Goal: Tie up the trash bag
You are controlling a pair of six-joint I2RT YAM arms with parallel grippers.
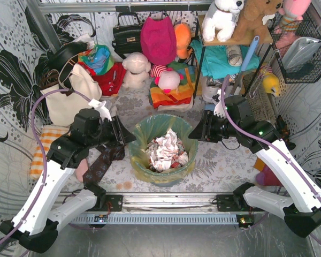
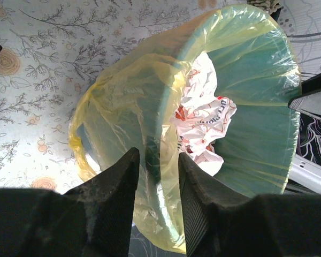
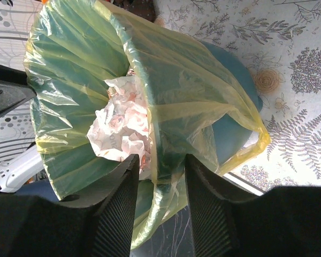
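The trash bag point(image 1: 150, 131) is thin yellow plastic lining a round teal bin point(image 3: 232, 142) at the table's middle, its top folded over the rim. Crumpled white paper point(image 1: 165, 150) fills it. My left gripper point(image 1: 129, 138) is at the bin's left rim. In the left wrist view it point(image 2: 158, 160) is open, its jaws straddling the bag-covered rim point(image 2: 123, 96). My right gripper point(image 1: 195, 133) is at the right rim. In the right wrist view it point(image 3: 160, 160) is open, also straddling the rim and the bag point(image 3: 192, 91). Neither pinches the plastic.
A cream tote bag point(image 1: 69, 93) stands at the back left, with a black handbag point(image 1: 127, 36), a pink bag point(image 1: 158, 40) and soft toys behind the bin. A shelf and a wire basket point(image 1: 302, 48) are at the back right. A dark cloth point(image 1: 104, 160) lies left of the bin.
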